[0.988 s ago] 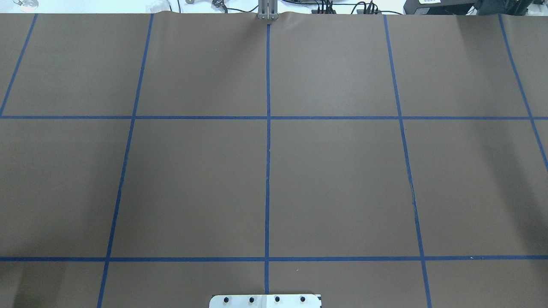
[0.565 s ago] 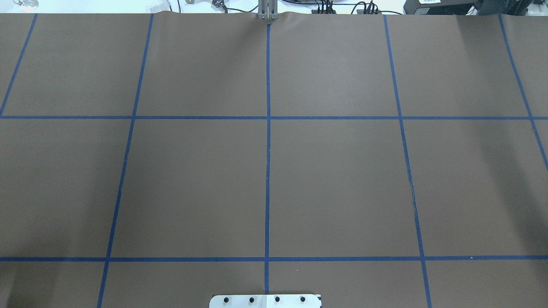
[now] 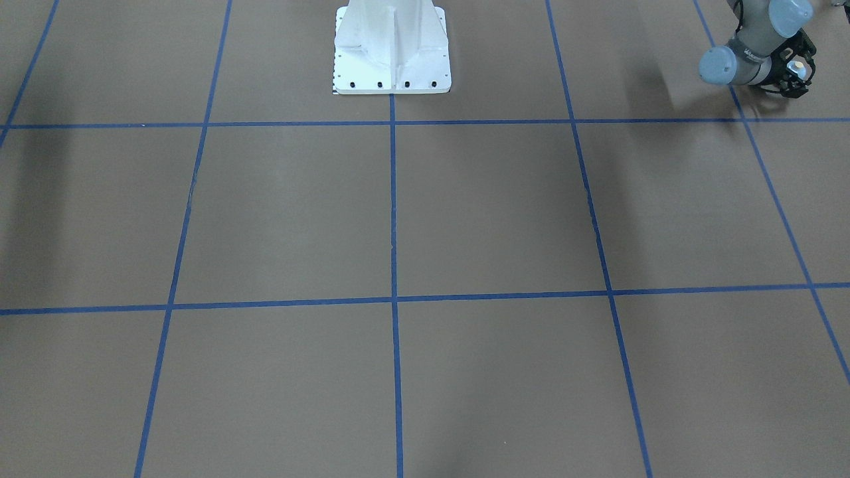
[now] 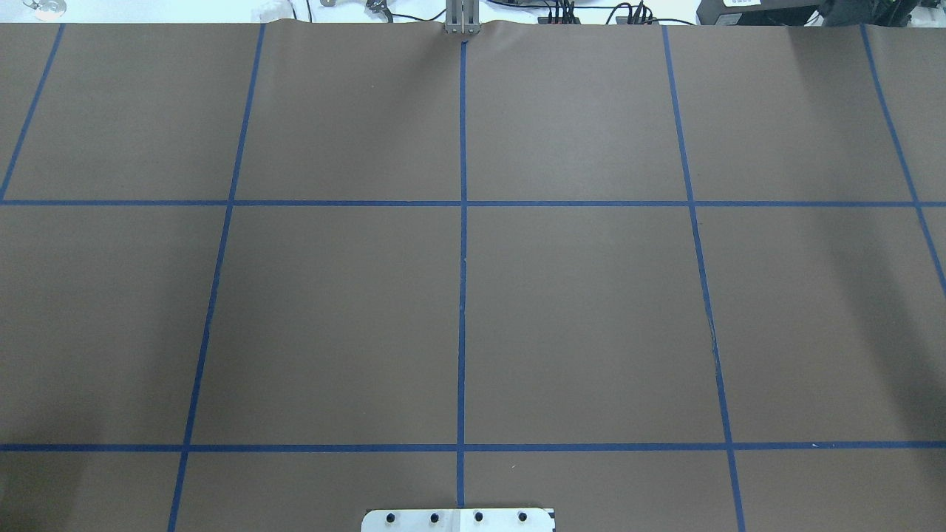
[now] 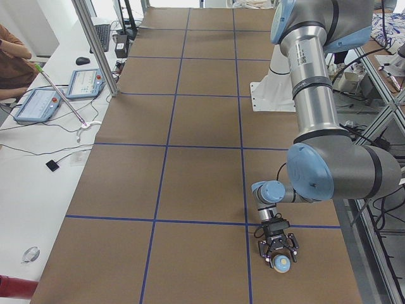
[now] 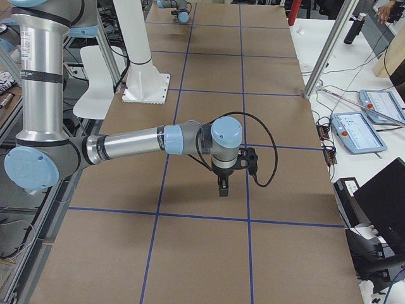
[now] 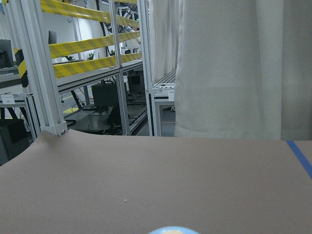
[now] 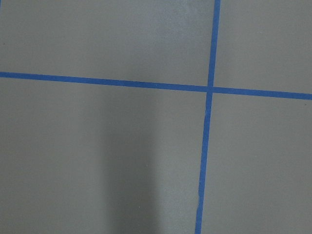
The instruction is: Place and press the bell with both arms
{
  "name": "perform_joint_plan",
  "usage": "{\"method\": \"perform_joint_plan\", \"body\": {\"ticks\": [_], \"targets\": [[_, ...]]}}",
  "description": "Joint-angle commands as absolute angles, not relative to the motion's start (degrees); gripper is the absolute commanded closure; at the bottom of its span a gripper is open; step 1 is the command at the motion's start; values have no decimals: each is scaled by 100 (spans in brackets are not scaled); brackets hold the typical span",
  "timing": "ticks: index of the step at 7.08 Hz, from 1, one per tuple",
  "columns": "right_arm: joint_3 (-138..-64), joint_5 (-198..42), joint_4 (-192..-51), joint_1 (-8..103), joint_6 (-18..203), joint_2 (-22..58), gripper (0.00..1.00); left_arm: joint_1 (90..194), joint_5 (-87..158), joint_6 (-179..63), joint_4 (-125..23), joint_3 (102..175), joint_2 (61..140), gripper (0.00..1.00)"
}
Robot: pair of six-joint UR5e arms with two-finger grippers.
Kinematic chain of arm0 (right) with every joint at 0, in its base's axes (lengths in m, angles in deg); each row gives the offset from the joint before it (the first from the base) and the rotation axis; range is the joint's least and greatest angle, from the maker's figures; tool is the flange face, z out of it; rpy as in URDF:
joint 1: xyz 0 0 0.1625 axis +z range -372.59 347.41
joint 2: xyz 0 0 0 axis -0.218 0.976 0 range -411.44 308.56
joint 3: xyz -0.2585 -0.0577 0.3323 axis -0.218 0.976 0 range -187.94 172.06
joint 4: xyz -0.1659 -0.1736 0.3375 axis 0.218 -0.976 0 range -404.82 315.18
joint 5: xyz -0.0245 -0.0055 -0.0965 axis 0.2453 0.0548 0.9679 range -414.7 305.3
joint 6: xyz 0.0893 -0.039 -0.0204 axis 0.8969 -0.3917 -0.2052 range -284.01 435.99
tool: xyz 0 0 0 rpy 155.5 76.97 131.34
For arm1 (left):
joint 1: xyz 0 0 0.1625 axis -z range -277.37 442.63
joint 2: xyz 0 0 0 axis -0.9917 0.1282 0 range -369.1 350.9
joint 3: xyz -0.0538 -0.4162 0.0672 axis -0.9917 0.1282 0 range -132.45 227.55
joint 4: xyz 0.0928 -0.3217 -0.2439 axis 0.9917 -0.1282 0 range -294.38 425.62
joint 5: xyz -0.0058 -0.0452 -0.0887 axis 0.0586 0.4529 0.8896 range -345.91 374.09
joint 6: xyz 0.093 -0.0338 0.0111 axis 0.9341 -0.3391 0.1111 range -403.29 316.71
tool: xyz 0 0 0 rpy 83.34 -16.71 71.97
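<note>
Black-fingered, my left gripper (image 5: 279, 253) straddles the light-blue bell (image 5: 282, 263), button up, low over the table's (image 5: 190, 180) left end; clamped or merely flanking, I cannot tell. The right gripper (image 6: 223, 188) hangs well apart over the table's right end, its jaws unreadable. The overhead view catches neither.

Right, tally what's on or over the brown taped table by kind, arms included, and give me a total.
Bell: 1
Robot arms: 2 (left arm, right arm)
White pedestal: 1
Total: 4
</note>
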State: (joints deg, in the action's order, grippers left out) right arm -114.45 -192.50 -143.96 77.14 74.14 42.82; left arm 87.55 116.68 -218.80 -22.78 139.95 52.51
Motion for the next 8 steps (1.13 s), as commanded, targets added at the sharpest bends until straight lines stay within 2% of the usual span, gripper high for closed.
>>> {"method": "perform_joint_plan", "body": {"ticks": [1,3,4,5,6,8], "targets": [[-11472,-19252,-14396,7715,7414,4278,0,8616,11683,-21881,-2464,13957,5251,1],[-11473,-19252,-14396,7723,7414,4278,0,8414,11840,-21889,-2543,13957,5243,2],[-11481,-19252,-14396,7715,7414,4269,0,8352,11850,-21976,-2535,13948,5243,18],[-11499,-19243,-14396,7723,7414,4278,0,8221,11911,-22029,-2526,13948,5251,63],[-11490,-19243,-14396,7715,7414,4278,0,7923,11920,-22169,-2517,13948,5234,100],[-11499,-19252,-14396,7723,7414,4278,0,7833,11929,-22188,-2796,13957,4919,100]]}}
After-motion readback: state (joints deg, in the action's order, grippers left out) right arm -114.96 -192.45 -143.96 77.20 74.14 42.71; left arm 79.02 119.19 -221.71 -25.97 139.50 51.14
